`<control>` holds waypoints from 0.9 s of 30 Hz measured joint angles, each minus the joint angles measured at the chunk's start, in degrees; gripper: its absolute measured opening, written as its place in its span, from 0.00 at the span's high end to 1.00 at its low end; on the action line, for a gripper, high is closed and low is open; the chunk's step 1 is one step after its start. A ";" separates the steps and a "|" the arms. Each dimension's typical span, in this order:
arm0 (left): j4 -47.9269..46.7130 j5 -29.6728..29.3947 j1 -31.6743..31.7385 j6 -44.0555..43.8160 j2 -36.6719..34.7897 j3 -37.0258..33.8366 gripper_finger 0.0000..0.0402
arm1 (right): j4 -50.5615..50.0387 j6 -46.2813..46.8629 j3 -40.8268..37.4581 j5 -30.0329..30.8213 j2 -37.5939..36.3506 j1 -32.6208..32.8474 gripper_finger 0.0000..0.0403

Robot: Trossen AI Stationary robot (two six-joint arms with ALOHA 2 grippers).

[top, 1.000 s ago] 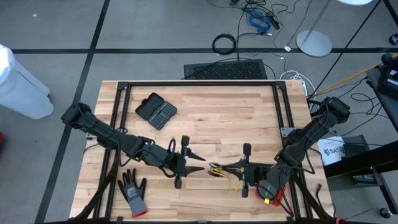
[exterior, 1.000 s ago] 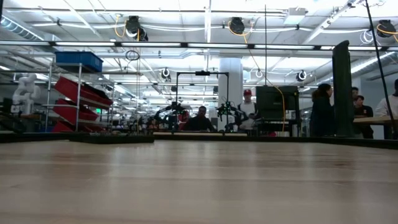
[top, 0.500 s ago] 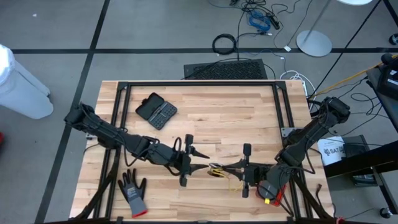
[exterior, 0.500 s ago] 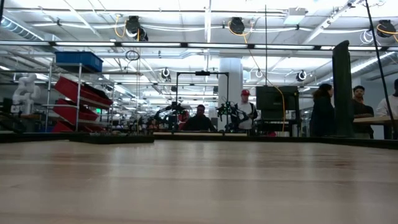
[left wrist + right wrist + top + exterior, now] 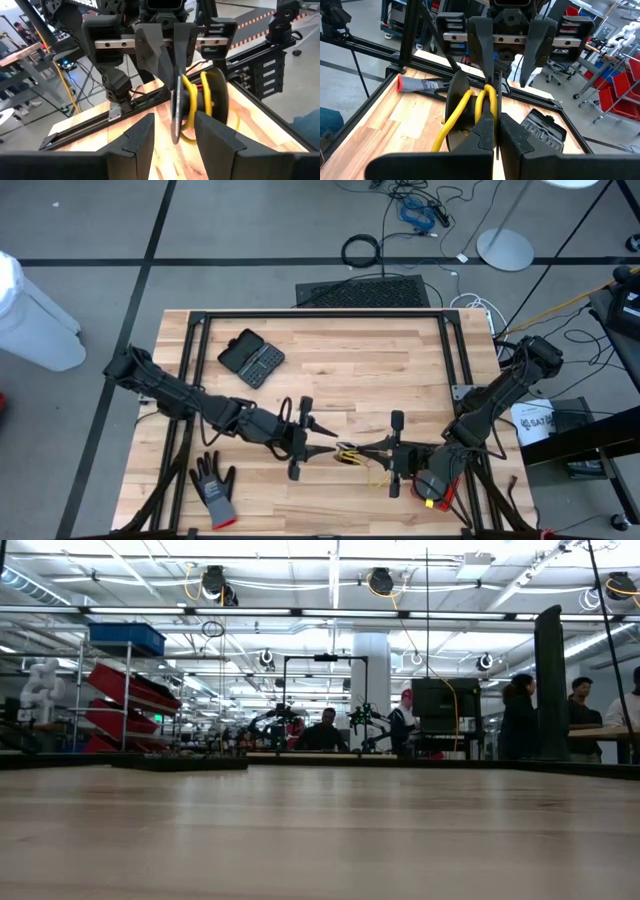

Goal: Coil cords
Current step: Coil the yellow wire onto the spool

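The yellow cord [image 5: 348,454] is wound on a small black spool with two round flanges, held above the table near its near edge. In the left wrist view the cord [image 5: 192,100] sits between the flanges, and a slack strand [image 5: 445,130] hangs off it. My right gripper [image 5: 496,135] is shut on one flange. My left gripper [image 5: 175,135] faces it from the table's left, open, with a finger on either side of that same flange [image 5: 176,117]. I cannot tell whether it touches the flange. The low view shows neither gripper. My right gripper pinches the thin black flange [image 5: 498,100] by its rim between its two fingers. The fingers come nearly level from the table's right. The spool is lifted clear of the table, its flanges upright, with the yellow turns beside the fingers.
A grey glove [image 5: 213,488] lies at the near left and a black case [image 5: 251,358] at the far left. A red-handled tool [image 5: 417,85] lies on the wood near the right arm. Black frame rails [image 5: 320,313] border the tabletop.
My left gripper has edged toward the table's right, closer to the spool, then stopped. Its finger gap is unchanged. My right gripper and the spool have kept still.
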 joint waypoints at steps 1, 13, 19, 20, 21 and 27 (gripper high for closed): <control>0.00 0.00 0.18 -0.04 0.00 -0.02 0.64 | 0.00 0.00 0.00 0.00 0.00 0.00 1.00; 3.02 -0.04 0.59 0.23 2.03 -0.02 0.64 | -0.02 0.02 0.02 0.01 0.00 -0.04 1.00; 3.06 -0.37 1.05 1.49 2.34 -0.02 0.64 | 0.02 0.20 0.02 0.01 -0.01 -0.04 1.00; 3.04 -0.39 1.07 1.51 2.34 -0.02 0.64 | 0.04 0.20 0.02 0.01 0.00 -0.04 1.00; 3.06 -0.39 1.07 1.51 2.34 -0.02 0.64 | 0.03 0.20 0.02 0.01 0.00 -0.04 1.00; 3.02 -0.37 1.05 1.51 2.34 -0.02 0.64 | 0.04 0.20 0.02 0.01 -0.01 -0.02 1.00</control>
